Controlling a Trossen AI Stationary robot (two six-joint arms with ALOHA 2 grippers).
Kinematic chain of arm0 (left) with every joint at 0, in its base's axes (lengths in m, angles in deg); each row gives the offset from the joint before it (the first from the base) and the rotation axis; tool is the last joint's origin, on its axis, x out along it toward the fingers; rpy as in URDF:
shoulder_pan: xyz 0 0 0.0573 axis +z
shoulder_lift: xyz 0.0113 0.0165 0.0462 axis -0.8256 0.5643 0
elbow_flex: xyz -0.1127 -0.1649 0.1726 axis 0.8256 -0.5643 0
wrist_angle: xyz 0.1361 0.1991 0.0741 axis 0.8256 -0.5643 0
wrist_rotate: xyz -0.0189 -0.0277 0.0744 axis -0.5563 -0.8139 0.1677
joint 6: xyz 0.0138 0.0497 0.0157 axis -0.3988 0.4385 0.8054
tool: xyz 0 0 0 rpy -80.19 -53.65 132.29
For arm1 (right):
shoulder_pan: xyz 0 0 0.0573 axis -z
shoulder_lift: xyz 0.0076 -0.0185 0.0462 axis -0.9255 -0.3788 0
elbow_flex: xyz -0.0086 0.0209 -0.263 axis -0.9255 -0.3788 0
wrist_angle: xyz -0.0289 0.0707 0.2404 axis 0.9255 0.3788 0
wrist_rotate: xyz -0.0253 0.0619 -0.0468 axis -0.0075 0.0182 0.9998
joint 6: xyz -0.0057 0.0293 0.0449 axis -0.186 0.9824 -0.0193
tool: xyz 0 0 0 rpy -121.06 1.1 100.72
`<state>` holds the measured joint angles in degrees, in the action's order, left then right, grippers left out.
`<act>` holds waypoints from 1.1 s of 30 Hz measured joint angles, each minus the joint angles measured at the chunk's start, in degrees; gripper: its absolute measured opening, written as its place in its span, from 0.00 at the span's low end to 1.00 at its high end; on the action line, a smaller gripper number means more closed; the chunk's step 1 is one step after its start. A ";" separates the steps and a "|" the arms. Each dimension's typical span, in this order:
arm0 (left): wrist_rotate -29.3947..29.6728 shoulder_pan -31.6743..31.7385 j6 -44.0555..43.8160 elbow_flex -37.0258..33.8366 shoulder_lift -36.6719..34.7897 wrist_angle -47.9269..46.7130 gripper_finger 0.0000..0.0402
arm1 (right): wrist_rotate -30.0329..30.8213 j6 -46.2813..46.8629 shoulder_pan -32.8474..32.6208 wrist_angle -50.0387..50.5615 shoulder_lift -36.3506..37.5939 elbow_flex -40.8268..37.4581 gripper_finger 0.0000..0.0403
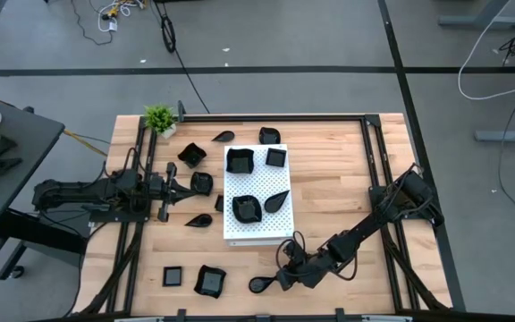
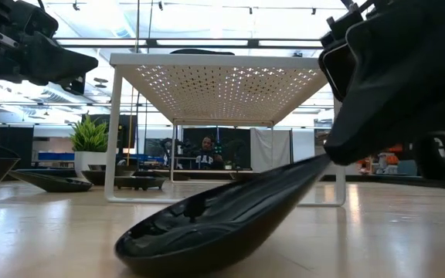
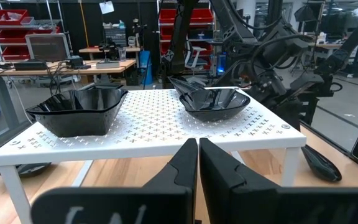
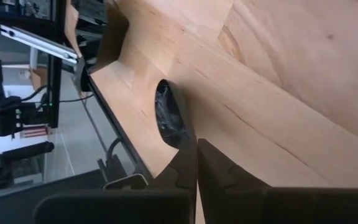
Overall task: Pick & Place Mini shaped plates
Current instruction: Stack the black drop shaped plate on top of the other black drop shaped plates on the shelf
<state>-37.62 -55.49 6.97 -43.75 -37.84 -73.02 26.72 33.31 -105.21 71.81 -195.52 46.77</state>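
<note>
Loads of tiny glossy black dishes are scattered over a pale wooden table, so going left to right. The left gripper sits over the left side with its fingers pressed together and nothing in them. Around it lie a wavy-edged dish, a squarish one just off its tip, and a slim leaf-shaped one. A small green potted plant stands at the far left corner. Near the front edge there's a flat square dish and a chunkier wavy one.

In the middle is a white perforated board on thin legs, matte with rows of little holes. Four dishes sit on top: two square ones at the back, a wavy bowl and a teardrop at the front.

Right of that, the right gripper is down at the front edge, clamped tight on the pointed tail of a teardrop dish, which looks smooth and shiny up close in the low view.
</note>
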 joint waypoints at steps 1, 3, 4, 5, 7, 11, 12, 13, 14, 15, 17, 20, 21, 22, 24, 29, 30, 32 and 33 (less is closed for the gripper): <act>-0.01 -0.01 -0.01 -0.01 0.00 0.00 0.05 | 0.23 0.00 -0.01 -0.37 0.00 0.00 0.01; -0.01 0.00 -0.01 0.00 0.02 0.00 0.05 | 0.29 0.07 -0.01 -1.36 0.00 0.00 0.01; -0.01 -0.01 -0.01 -0.01 0.02 0.00 0.05 | 0.31 0.07 -0.01 -1.83 0.00 0.00 0.01; 0.01 0.01 -0.01 0.01 0.00 0.00 0.05 | 0.34 0.07 -0.01 -2.14 0.00 0.00 0.01; -0.01 -0.01 0.00 0.00 0.00 0.00 0.05 | 0.34 0.09 -0.01 -2.13 0.00 0.00 0.01; 0.00 0.00 -0.01 -0.01 0.02 0.00 0.05 | 0.34 0.13 -0.01 -2.12 0.00 0.00 0.01; -0.01 0.01 -0.01 0.00 0.00 0.00 0.05 | 0.34 0.15 -0.01 -2.12 0.00 0.00 0.01; -0.01 0.01 -0.01 -0.01 0.00 0.00 0.05 | 0.34 0.15 -0.01 -2.14 0.00 0.00 0.01; -0.01 0.00 0.00 0.01 0.00 0.00 0.05 | 0.34 0.15 -0.01 -2.14 0.00 0.00 0.01; -0.01 -0.01 -0.01 -0.01 0.00 0.00 0.05 | 0.34 0.17 -0.01 -2.12 0.00 0.00 0.01; -0.01 0.01 -0.01 -0.01 0.02 0.00 0.05 | 0.34 0.23 -0.01 -2.20 0.06 0.00 0.01; 0.01 -0.01 -0.01 0.00 0.02 0.00 0.05 | 0.90 0.28 -0.03 -2.44 0.89 -0.02 0.01; 0.00 0.00 0.01 -0.01 0.02 0.00 0.05 | 1.38 0.18 -0.03 -2.33 1.32 -0.02 0.01; 0.01 -0.01 -0.01 0.00 0.02 0.00 0.05 | 1.96 -0.02 -0.03 -2.20 1.73 -0.02 0.01; -0.01 -0.01 -0.01 0.01 0.02 -0.02 0.05 | 2.64 -0.03 -0.01 -2.14 2.43 -0.02 0.01; -0.01 0.01 0.00 0.00 0.00 0.01 0.05 | 3.87 0.04 -0.01 -2.18 3.59 -0.02 0.01; -0.01 0.01 -0.01 -0.01 0.02 0.00 0.05 | 4.12 0.04 -0.01 -2.18 4.09 -0.02 0.01; -0.01 0.01 -0.01 0.00 0.00 0.02 0.05 | 4.97 0.02 -0.01 -2.13 5.23 -0.02 0.01; -0.01 0.01 0.00 0.00 0.01 0.00 0.05 | 5.44 -0.04 0.01 -2.11 5.86 -0.02 0.01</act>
<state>-37.64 -55.48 6.97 -43.75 -37.83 -73.02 32.16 33.27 -105.19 69.70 -189.66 46.75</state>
